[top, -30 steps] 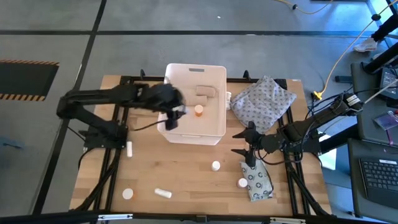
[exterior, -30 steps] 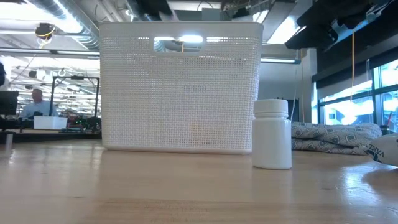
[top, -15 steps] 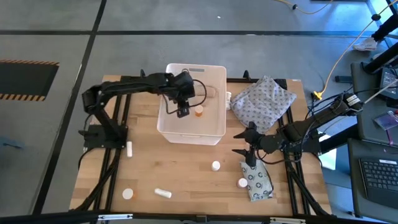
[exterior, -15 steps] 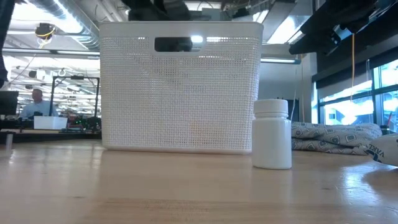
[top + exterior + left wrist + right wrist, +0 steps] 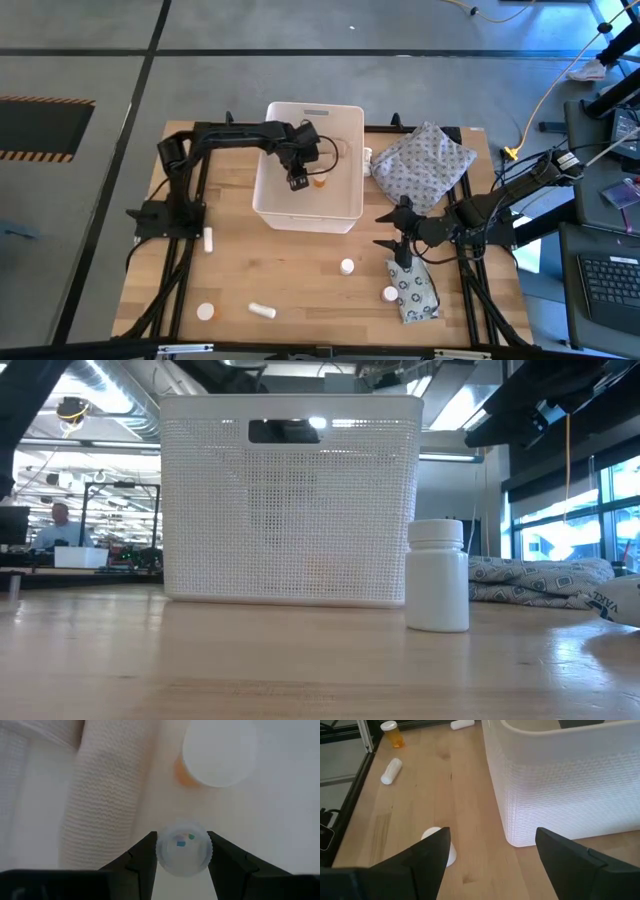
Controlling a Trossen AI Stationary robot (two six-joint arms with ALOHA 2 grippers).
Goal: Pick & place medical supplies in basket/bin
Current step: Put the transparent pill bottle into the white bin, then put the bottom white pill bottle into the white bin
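My arms are dark, near black, built of slim jointed links on black frame mounts at the table's sides. A thin black cable loops off my left arm near the wrist, and more cables trail behind my right arm. My left gripper has two matte black tapered fingers; my right gripper has the same flat, dark, wedge-shaped pair.
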